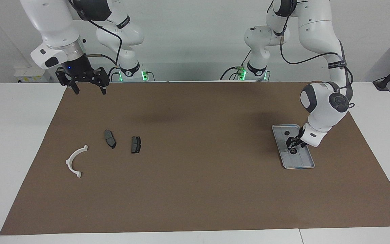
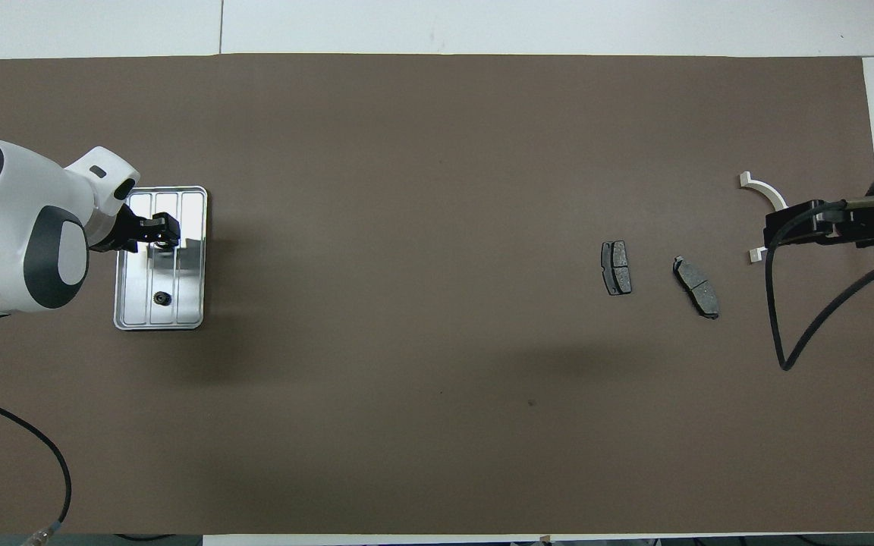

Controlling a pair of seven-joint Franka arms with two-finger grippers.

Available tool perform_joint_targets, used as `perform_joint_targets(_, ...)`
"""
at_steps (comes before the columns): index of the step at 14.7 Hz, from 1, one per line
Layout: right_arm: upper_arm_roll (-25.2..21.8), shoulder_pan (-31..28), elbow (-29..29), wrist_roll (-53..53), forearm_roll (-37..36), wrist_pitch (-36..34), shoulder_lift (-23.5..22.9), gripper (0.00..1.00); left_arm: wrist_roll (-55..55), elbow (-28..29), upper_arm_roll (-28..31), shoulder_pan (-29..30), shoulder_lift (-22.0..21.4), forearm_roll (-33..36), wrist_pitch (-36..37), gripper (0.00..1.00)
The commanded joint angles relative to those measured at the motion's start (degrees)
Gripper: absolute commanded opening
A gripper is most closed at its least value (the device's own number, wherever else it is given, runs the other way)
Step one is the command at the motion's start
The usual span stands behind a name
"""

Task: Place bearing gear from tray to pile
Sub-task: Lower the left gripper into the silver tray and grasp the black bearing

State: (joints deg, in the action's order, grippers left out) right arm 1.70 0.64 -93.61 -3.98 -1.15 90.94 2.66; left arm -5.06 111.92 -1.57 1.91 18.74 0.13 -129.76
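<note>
1. Across the facing view, a brown mat (image 1: 195, 159) is seen covering the worktop (image 1: 15, 135); the tray (image 1: 306, 163) lies toward the left arm's end.
2. The left gripper (image 1: 292, 146) is lowered into the tray, where a small dark bearing gear (image 1: 293, 151) is seen at its fingertips; whether the fingers are clenched on it cannot be told. A second small dark part (image 1: 286, 133) lies in the tray nearer to the robots.
3. The right gripper (image 1: 89, 88) is held up over the right arm's end of the mat, its fingers spread and released; that arm waits.
4. The pile is spread toward the right arm's end: a white bracket (image 1: 74, 161) and two dark pads (image 1: 110, 138) (image 1: 135, 144).
5. From the overhead view, the left gripper (image 2: 164, 231) is shown over the ridged tray (image 2: 193, 258), with the second part (image 2: 161, 299) well apart from it.
6. The right gripper (image 2: 793, 231) is seen covering part of the white bracket (image 2: 767, 191); the pads (image 2: 616, 268) (image 2: 696, 286) lie beside it.
</note>
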Motion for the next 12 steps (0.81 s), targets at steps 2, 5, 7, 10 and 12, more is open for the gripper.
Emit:
perform_joint_targets(2, -0.1, 0.1, -1.1, 0.2, 0.4, 1.0, 1.0, 1.00, -0.9, 2.3, 0.0, -0.3, -1.1, 0.0, -2.7, 0.65)
perform_joint_targets(5, 0.0, 0.2, -1.1, 0.3, 0.4, 1.0, 1.0, 1.00, -0.9, 2.4, 0.0, -0.3, -0.7, 0.0, -3.1, 0.60)
perform_joint_targets(7, -0.1, 0.2, -1.1, 0.3, 0.4, 1.0, 1.0, 1.00, -0.8, 3.3, 0.0, -0.3, -0.8, 0.0, -4.3, 0.58)
perform_joint_targets(10, 0.0, 0.2, -1.1, 0.3, 0.4, 1.1, 1.0, 1.00, -0.8, 3.7, 0.0, -0.3, -0.8, 0.0, -4.5, 0.55)
perform_joint_targets(12, 0.0, 0.2, -1.2, 0.4, 0.4, 1.1, 1.0, 1.00, -1.1, 3.7, 0.0, -0.9, -0.8, -0.1, -4.5, 0.38)
